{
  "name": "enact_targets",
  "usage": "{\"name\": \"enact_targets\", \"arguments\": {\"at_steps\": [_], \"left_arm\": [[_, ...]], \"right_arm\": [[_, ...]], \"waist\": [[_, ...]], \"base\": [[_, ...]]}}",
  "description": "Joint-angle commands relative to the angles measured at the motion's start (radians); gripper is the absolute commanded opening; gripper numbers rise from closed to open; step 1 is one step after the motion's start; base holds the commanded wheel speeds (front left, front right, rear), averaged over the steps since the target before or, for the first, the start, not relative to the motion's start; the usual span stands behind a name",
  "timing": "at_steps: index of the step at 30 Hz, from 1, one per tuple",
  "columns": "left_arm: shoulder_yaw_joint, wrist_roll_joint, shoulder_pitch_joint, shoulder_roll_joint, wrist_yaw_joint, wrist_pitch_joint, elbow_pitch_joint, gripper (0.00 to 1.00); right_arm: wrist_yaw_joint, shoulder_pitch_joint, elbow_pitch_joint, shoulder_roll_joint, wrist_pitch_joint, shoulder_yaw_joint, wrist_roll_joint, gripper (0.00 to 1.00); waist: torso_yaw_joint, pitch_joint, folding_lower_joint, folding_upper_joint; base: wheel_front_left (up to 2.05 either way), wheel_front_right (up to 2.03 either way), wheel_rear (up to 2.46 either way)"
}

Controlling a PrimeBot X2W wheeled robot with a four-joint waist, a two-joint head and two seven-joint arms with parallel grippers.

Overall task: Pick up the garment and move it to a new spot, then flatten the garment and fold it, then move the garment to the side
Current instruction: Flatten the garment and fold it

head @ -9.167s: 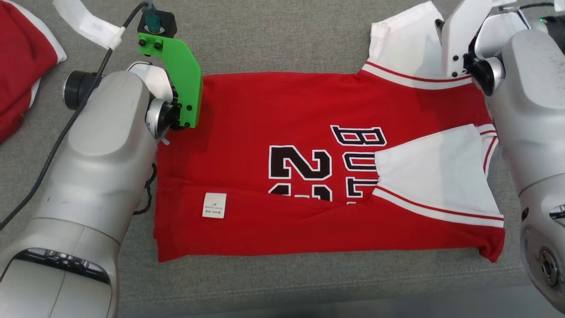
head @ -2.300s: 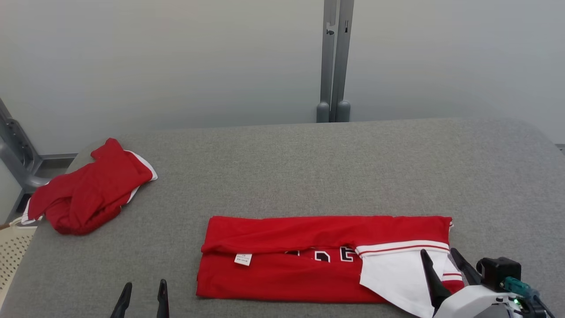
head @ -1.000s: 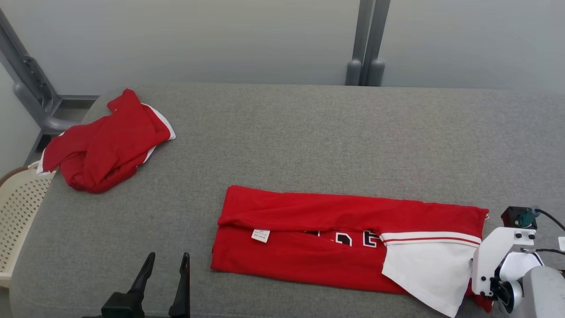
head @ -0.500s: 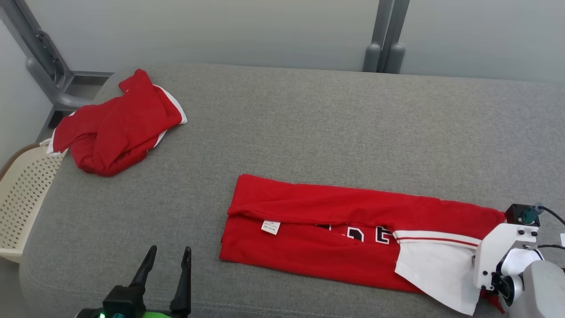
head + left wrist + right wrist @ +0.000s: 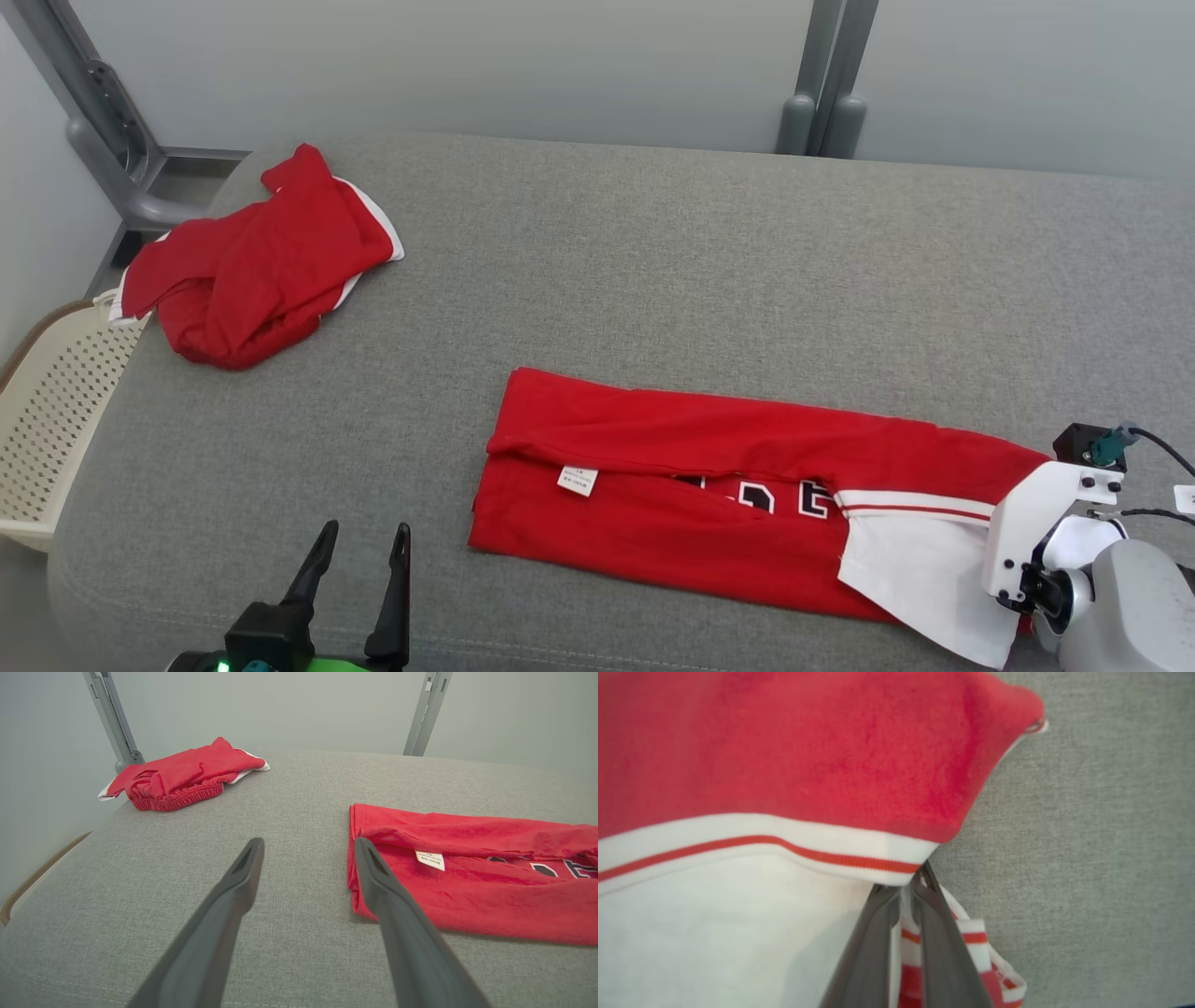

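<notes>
The red jersey lies folded into a long narrow strip on the grey padded table, its white sleeve at the right end. In the right wrist view my right gripper is shut on the jersey's right end, just under the white red-striped trim. From the head, that arm's white wrist covers the fingers. My left gripper stands open and empty near the front edge, left of the jersey's hem; in its own view the left gripper is beside the jersey.
A second red garment lies crumpled at the table's far left corner, also the red garment in the left wrist view. A cream perforated basket stands off the left edge. Grey posts rise behind the table.
The head camera has shifted. The jersey, a wider fold 9.2 s ago, is now a narrow strip. The right gripper, open over the sleeve earlier, now points down at that end, shut.
</notes>
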Motion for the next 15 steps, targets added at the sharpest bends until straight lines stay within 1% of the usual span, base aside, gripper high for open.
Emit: {"name": "enact_targets", "arguments": {"at_steps": [1,6,8,10,11,12,15], "left_arm": [[0.001,-0.009,0.0,0.003,0.005,0.0,0.003,1.0],[-0.004,-0.011,0.012,0.007,0.007,0.001,0.002,1.0],[-0.011,-0.006,0.016,0.01,0.005,0.002,0.002,1.0],[-0.013,-0.006,0.023,0.013,0.009,0.004,-0.001,1.0],[-0.013,-0.006,0.023,0.013,0.009,0.004,-0.001,1.0],[-0.013,-0.008,0.025,0.016,0.011,0.005,-0.005,1.0],[-0.014,-0.014,0.037,0.017,0.013,0.004,-0.006,1.0]], "right_arm": [[0.002,0.02,0.015,0.009,0.002,-0.008,-0.012,0.0],[0.0,-0.005,-0.006,-0.02,-0.012,-0.071,-0.039,0.0],[0.0,-0.001,-0.015,-0.033,-0.002,-0.086,-0.053,0.0],[0.0,0.009,-0.033,-0.061,0.005,-0.102,-0.076,0.0],[0.0,0.009,-0.033,-0.061,0.005,-0.102,-0.076,0.0],[0.0,0.015,-0.058,-0.086,0.01,-0.123,-0.094,0.0],[0.0,0.025,-0.099,-0.123,0.024,-0.153,-0.119,0.0]], "waist": [[-0.006,-0.009,0.0,0.0],[-0.016,-0.025,0.0,0.0],[-0.015,-0.036,0.0,0.0],[-0.017,-0.045,0.0,0.0],[-0.017,-0.045,0.0,0.0],[-0.019,-0.051,0.0,0.0],[-0.021,-0.058,0.0,0.0]], "base": [[0.0,0.0,0.0],[0.0,0.0,0.0],[0.0,0.0,0.0],[0.0,0.0,0.0],[0.0,0.0,0.0],[0.0,0.0,0.0],[0.0,0.0,0.0]]}}
